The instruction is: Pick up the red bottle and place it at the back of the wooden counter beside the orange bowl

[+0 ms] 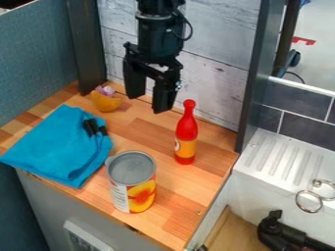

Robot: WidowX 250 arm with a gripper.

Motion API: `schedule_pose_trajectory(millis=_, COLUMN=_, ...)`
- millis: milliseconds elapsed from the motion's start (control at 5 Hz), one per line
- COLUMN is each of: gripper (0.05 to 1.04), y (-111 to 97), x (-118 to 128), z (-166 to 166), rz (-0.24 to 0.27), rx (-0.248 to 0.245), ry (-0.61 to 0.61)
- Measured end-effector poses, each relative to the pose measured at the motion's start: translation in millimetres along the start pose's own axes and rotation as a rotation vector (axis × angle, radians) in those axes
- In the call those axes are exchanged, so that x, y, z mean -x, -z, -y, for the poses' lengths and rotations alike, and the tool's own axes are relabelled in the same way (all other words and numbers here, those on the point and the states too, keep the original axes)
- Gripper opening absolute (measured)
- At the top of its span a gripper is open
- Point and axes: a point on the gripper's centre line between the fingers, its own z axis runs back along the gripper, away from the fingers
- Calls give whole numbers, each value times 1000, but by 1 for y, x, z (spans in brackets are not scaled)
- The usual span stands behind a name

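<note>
While the claw hangs wide apart, a slim bottle stands exposed near it

Although nothing sits between its spread fingers, the black claw (149, 102) hangs close to the pale plank wall (216, 76), over the back of the wooden counter (175, 215). Just beside it, toward the right of the view, the red bottle (186, 128) stands upright, apart from the fingers. A can (132, 180) stands nearer the front edge, its side touching or nearly touching a folded blue cloth (60, 142), on which lie small black pieces. Behind the cloth sits a small orange object (105, 101), too unclear to name.

The bottle looks the easiest thing to upset: its neck is thin and its body tall, so a sideways brush from a finger could tip it, and its rounded sides might let it roll toward the counter's edge. The wall leaves little room behind the claw, so a backward drift could scrape it. Were the cloth dragged, it could catch the can and nudge it toward the front edge.
</note>
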Motion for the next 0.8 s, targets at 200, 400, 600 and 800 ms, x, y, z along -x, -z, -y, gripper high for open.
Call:
schedule_pose_trajectory(millis=200, gripper=1002, y=10, x=-13, z=9, rz=-14, rx=25, ry=44)
schedule_pose_trajectory(millis=400, gripper=1002, y=16, x=-17, z=15, rz=-46, rx=35, ry=67)
schedule_pose_trajectory(millis=600, gripper=1002, y=18, x=-25, z=14, rz=-35, rx=19, ry=76)
schedule_pose_trajectory(millis=800, gripper=1002, y=20, x=-38, z=16, rz=-32, rx=-22, ry=82)
